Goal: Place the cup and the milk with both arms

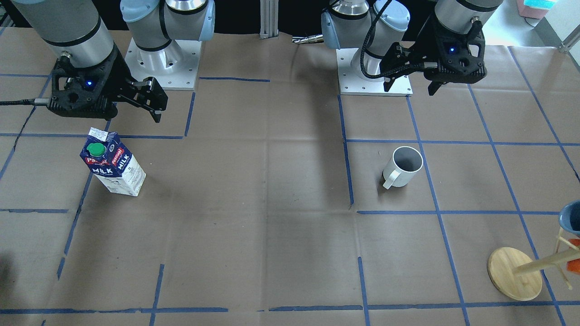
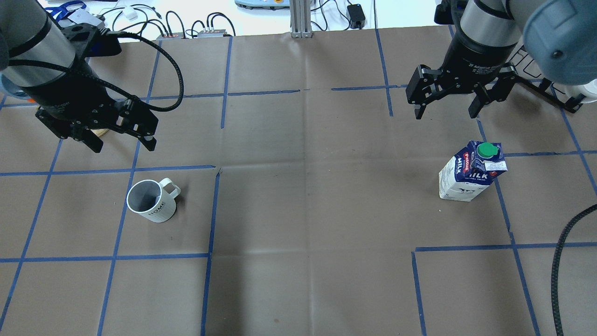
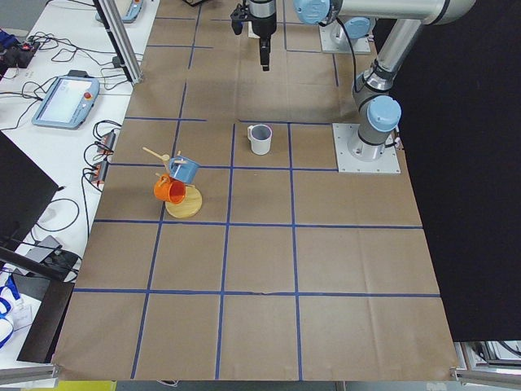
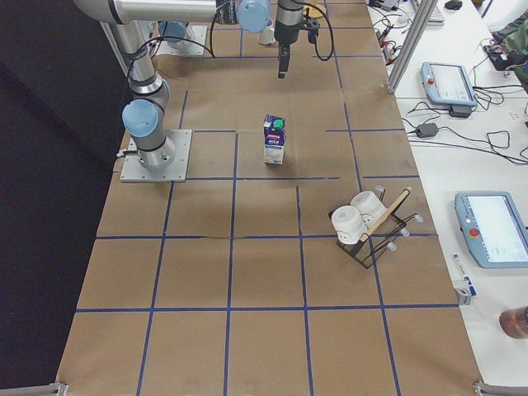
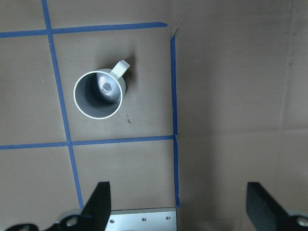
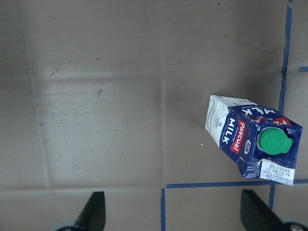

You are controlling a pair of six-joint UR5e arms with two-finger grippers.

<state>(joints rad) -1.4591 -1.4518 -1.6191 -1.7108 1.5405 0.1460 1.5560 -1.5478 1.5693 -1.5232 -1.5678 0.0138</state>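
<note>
The white cup (image 2: 151, 201) stands upright on the brown paper, handle toward the table's middle; it also shows in the front view (image 1: 403, 166) and the left wrist view (image 5: 99, 94). The milk (image 2: 471, 172) carton stands upright with its green cap on top, and shows in the front view (image 1: 113, 163) and the right wrist view (image 6: 250, 139). My left gripper (image 2: 123, 147) is open and empty, high above the table, apart from the cup. My right gripper (image 2: 446, 114) is open and empty, high above the table, apart from the milk.
A wooden mug tree (image 1: 514, 274) with a blue and an orange cup stands at the table's end on my left. A rack with white cups (image 4: 363, 227) stands on my right. The arm base plates (image 1: 163, 59) (image 1: 374, 72) are at the robot's edge. Blue tape lines grid the paper.
</note>
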